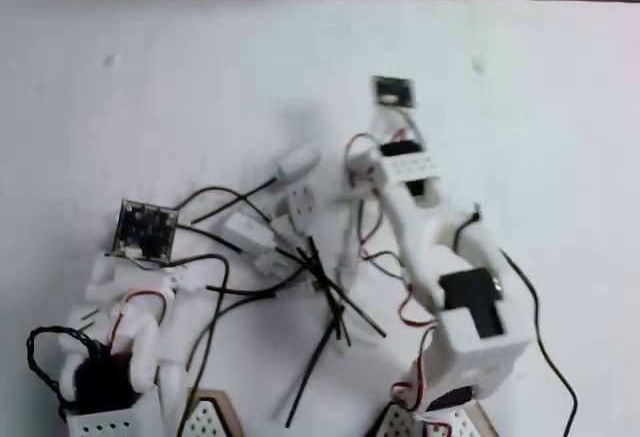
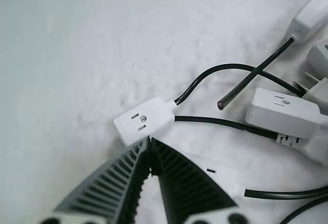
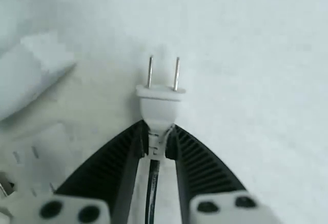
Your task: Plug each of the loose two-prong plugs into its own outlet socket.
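High cam overlooks table (image 1: 200, 77); wrist cams sit close above it.

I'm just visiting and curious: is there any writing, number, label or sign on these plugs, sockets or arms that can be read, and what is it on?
None: no word, number or sign can be read.
White outlet socket: bare slots, no lettering.
Two-prong plug held in the right gripper: plain white.
Dark board on an arm: any print is too small to tell.
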Tool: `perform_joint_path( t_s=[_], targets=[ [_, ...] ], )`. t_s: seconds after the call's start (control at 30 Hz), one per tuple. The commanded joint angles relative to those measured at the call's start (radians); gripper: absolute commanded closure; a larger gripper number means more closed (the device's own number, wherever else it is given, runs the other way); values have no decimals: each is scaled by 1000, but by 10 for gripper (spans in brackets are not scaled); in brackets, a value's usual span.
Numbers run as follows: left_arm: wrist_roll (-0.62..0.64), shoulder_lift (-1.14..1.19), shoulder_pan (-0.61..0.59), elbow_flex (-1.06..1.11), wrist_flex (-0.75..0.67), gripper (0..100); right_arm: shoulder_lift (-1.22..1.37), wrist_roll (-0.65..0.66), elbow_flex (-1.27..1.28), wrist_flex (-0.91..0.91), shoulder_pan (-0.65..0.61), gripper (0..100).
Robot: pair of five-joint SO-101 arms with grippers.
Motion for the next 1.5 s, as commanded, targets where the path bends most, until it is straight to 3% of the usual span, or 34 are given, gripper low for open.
perform_joint_path(
  t_s=[0.0, 0.33, 0.6, 0.87, 1.07, 1.27, 1.47],
  targets=[
    [-11, 4, 1, -5, -26, 976, -170, -52, -32, 93, 82, 981],
    [-11, 4, 1, -3, -25, 976, -412, -87, -31, 415, 278, 981],
    [-11, 4, 1, -3, -23, 976, -369, -173, 5, 472, 529, 981],
    [-11, 4, 1, -3, -21, 976, -326, -235, 37, 450, 524, 973],
    [-11, 4, 1, -3, -21, 976, -334, -229, 38, 478, 438, 772],
    [-11, 4, 1, -2, -21, 976, -400, -8, 26, 503, 344, 759],
    [-11, 4, 1, -2, -20, 976, -513, 488, 25, 495, 337, 759]
  ],
)
